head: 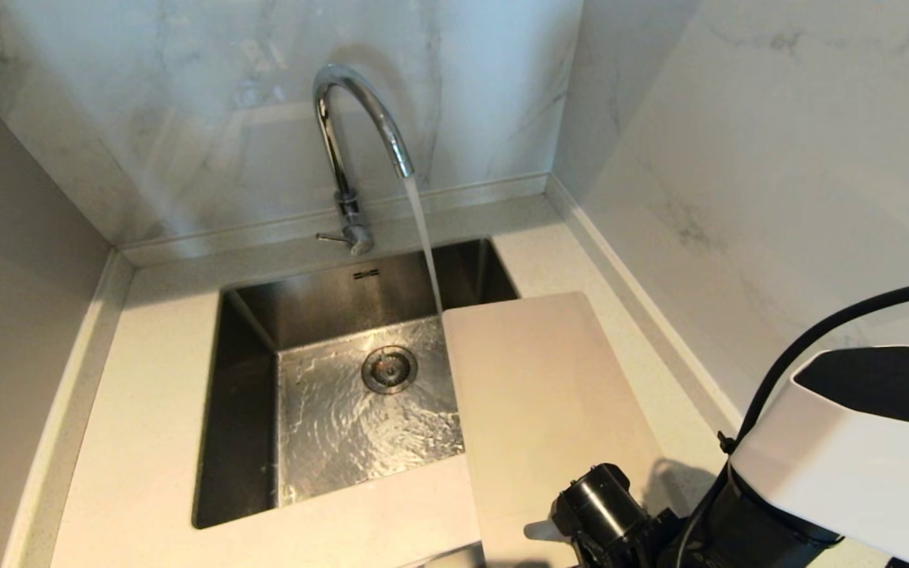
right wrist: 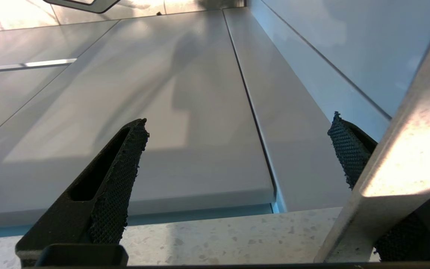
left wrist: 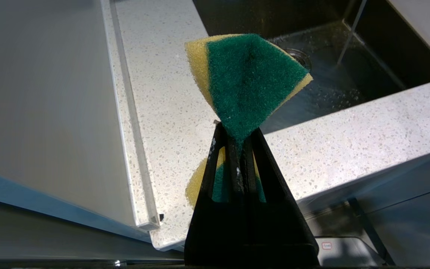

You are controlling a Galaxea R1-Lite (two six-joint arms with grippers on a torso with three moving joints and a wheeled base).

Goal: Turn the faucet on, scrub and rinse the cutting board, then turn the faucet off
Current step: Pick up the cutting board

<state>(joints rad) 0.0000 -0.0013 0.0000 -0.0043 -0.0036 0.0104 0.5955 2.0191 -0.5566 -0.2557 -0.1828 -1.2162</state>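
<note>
The chrome faucet (head: 342,134) stands behind the sink, and water runs from its spout in a stream (head: 425,244) that falls just past the far left corner of the cutting board (head: 549,410). This off-white board lies flat over the sink's right side and the counter. My left gripper (left wrist: 237,129) is shut on a green and yellow sponge (left wrist: 250,82), held above the counter's front left, short of the sink. My right arm (head: 604,513) hangs over the board's near end. In the right wrist view the right gripper (right wrist: 239,117) is open and holds nothing, and a pale slab edge (right wrist: 405,149) crosses one finger.
The steel sink (head: 249,379) holds rippling water around its drain (head: 389,368). The faucet's thin lever (head: 334,236) points left at its base. Marble walls close in behind and to the right, a grey panel (head: 20,315) to the left. Speckled counter (head: 155,394) surrounds the sink.
</note>
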